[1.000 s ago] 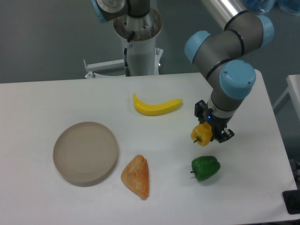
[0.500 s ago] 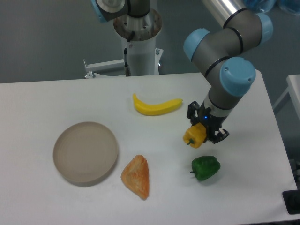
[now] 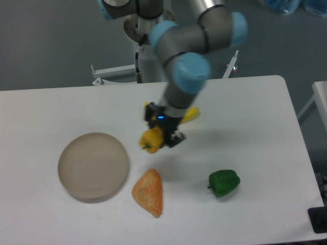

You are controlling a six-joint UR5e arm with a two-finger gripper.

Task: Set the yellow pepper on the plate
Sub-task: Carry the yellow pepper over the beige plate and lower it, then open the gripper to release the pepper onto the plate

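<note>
My gripper [image 3: 155, 137] is shut on the yellow pepper [image 3: 151, 140] and holds it above the table, near the middle. The pepper is small, yellow-orange, with a dark stem pointing down-left. The plate [image 3: 93, 166] is a round beige dish at the left, empty, and lies to the lower left of the pepper, with a gap of bare table between them.
A yellow banana [image 3: 190, 114] lies behind my arm, mostly hidden by it. An orange-red triangular piece [image 3: 148, 192] lies just right of the plate, below the pepper. A green pepper [image 3: 224, 182] sits at the lower right. The robot base [image 3: 150, 46] stands behind the table.
My arm has swung left with the yellow pepper, from beside the green pepper to the middle of the table, closer to the plate. It now covers most of the banana.
</note>
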